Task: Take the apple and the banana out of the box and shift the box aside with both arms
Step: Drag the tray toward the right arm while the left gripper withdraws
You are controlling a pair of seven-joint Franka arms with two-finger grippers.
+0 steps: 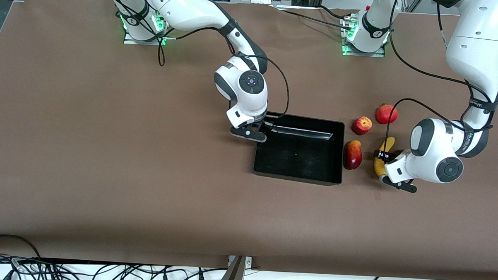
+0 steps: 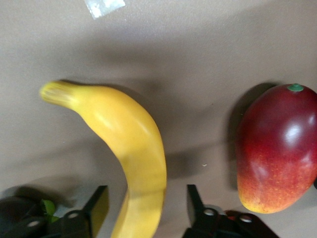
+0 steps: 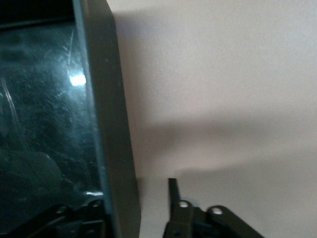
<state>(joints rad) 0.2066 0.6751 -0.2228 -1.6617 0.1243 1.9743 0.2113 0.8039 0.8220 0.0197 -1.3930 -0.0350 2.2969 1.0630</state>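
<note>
The black box (image 1: 298, 155) sits mid-table. My right gripper (image 1: 262, 126) is open and straddles the box's wall (image 3: 106, 99) at the corner toward the right arm's end. One finger is inside and one finger (image 3: 173, 198) is outside, apart from the wall. The yellow banana (image 1: 389, 145) lies on the table beside the box, toward the left arm's end. My left gripper (image 2: 146, 201) is open and low around the banana (image 2: 129, 139), with a gap on each side. It also shows in the front view (image 1: 384, 155). The small red apple (image 1: 361, 125) lies on the table, farther from the front camera than the banana.
A dark red mango (image 1: 352, 154) lies between the box and the banana and also shows in the left wrist view (image 2: 280, 148). A round red fruit (image 1: 386, 114) lies beside the apple. The brown table (image 1: 107, 151) is bare toward the right arm's end.
</note>
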